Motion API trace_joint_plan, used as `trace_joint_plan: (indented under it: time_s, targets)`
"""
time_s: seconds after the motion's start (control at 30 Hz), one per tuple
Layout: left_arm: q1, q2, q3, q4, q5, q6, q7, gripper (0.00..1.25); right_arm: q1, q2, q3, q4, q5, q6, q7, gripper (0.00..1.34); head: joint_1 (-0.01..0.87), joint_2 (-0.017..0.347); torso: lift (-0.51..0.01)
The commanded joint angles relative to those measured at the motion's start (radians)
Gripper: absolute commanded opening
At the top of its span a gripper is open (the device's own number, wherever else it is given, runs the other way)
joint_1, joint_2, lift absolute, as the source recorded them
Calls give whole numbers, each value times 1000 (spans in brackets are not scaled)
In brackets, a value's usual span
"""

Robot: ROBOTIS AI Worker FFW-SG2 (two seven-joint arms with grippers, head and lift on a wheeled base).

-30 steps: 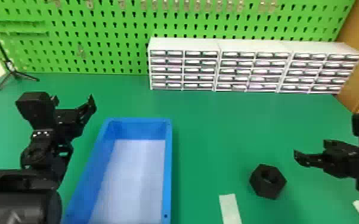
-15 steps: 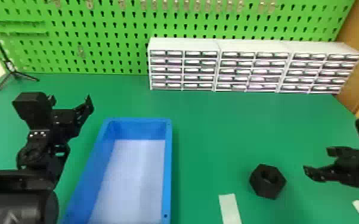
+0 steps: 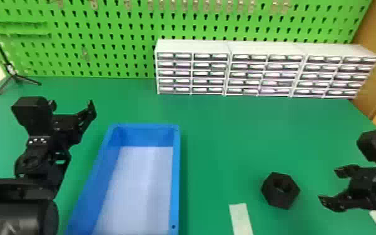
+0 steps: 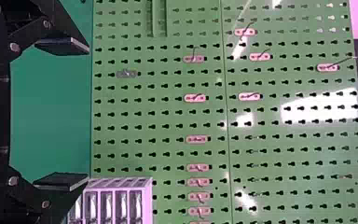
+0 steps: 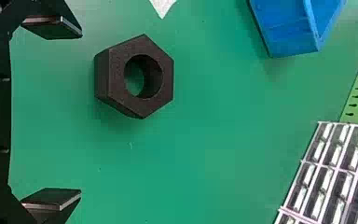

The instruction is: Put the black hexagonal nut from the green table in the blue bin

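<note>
Head view gives the change: over the last second the right hand [image 3: 329,186] has turned at the wrist, so both its fingers now show side by side, parted widely and pointing towards the black hexagonal nut [image 3: 280,190]. It has hold of nothing. The nut lies flat on the green worktop [image 3: 218,134], hole upward, between that hand and the blue bin [image 3: 176,175] — it has not shifted. For the task, this looks like lining up for the grasp; the right wrist view has the nut just past the fingertips and nearer one finger than the other, so I judge the hand needs centring before it closes, or one finger may nudge the nut aside. The left hand [image 3: 71,105] waits beyond the bin's far left side, wide open and empty. As for brands and writing, I can read none: the drawer units [image 3: 268,75] at the back have pale marks on their fronts — no letters I can make out — and the white strip [image 3: 240,218] near the nut looks blank.
</note>
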State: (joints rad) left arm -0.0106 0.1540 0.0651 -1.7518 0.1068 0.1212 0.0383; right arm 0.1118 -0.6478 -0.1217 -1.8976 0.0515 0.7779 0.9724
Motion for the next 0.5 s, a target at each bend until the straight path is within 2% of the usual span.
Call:
trace_joint_plan:
  time_s: [0.0,0.2,0.47]
  targets:
    - [1,2,-1,0,1,0,0,948,6,-6,13,0,5,-2,8,1232,683,28,-96]
    - [3,6,1,0,1,0,0,948,0,-27,59,0,4,-2,20,1230,683,28,-96]
    - [3,7,-1,0,-1,2,0,948,-12,-36,86,0,-2,1,25,1230,683,28,-96]
